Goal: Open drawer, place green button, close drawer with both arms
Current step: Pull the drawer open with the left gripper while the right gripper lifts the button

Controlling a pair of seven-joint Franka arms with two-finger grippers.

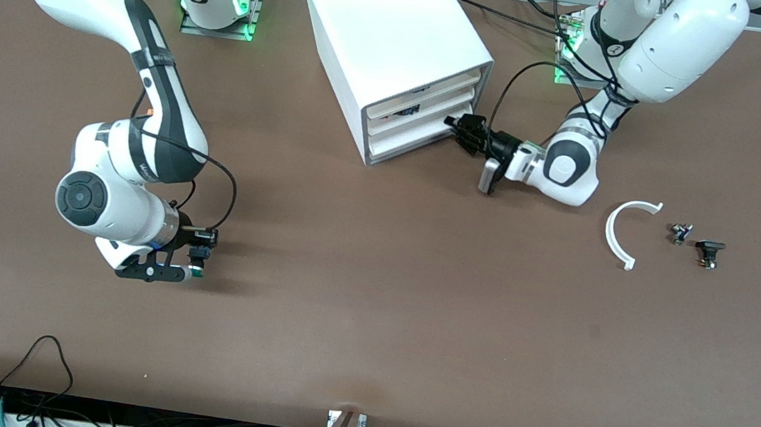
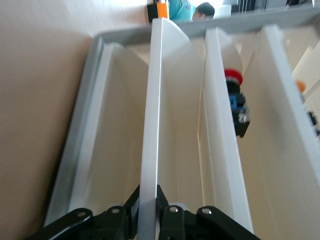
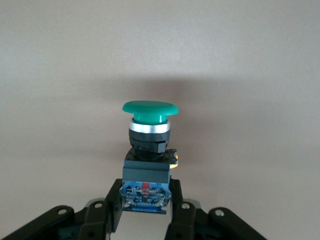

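The white cabinet [image 1: 395, 22] stands near the arms' bases with three drawers. My left gripper [image 1: 455, 127] is at the cabinet's corner toward the left arm's end. In the left wrist view it [image 2: 148, 194] is shut on the thin front panel of the bottom drawer [image 2: 150, 125], the one closest to the table. That drawer [image 1: 406, 143] looks barely pulled out. My right gripper [image 1: 198, 261] is well above the table toward the right arm's end, shut on the button [image 1: 195, 264]. The right wrist view shows the button [image 3: 149, 127], green cap outward, gripped [image 3: 146, 200] by its blue-black base.
The middle drawer holds a red-capped button [image 2: 234, 95]. Something orange [image 2: 300, 85] shows in the top drawer. A white curved strip [image 1: 618, 233] and two small dark parts [image 1: 680, 233] [image 1: 709, 251] lie toward the left arm's end. Cables run along the table edge nearest the camera.
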